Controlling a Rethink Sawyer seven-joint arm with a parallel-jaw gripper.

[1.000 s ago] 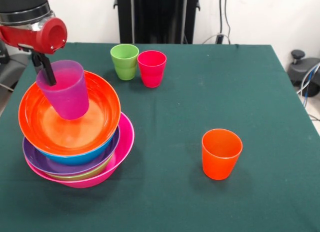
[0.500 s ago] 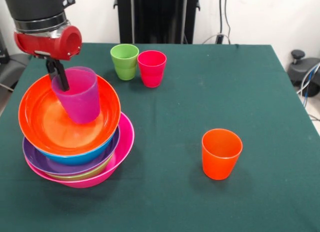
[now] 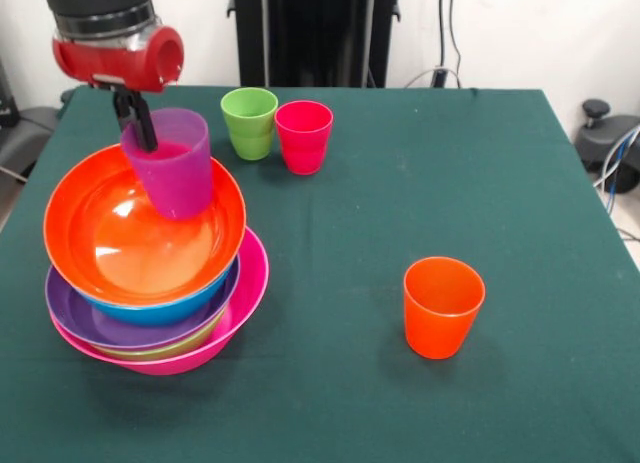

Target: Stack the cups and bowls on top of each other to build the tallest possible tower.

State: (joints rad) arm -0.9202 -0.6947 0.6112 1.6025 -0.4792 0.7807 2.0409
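Observation:
My gripper (image 3: 144,135) is shut on the near-left rim of the purple cup (image 3: 175,178), one dark finger reaching inside it. The cup hangs tilted over the far right side of the orange bowl (image 3: 120,248); I cannot tell whether its base touches the bowl. That bowl tops the tower: below it sit the blue bowl (image 3: 150,311), the purple bowl (image 3: 85,326), a sliver of the green bowl (image 3: 150,351) and the pink bowl (image 3: 250,283) as base. The green cup (image 3: 249,123) and red cup (image 3: 303,135) stand upright side by side at the back. The orange cup (image 3: 442,305) stands alone at the front right.
The dark green tablecloth (image 3: 420,173) covers the table. The tower stands near the table's left edge. A black stand (image 3: 315,33) rises behind the table's far edge, and a chair base (image 3: 610,143) shows beyond the right edge.
The gripper has carried the purple cup to the right and toward the far rim of the orange bowl. The orange bowl has shifted slightly right.

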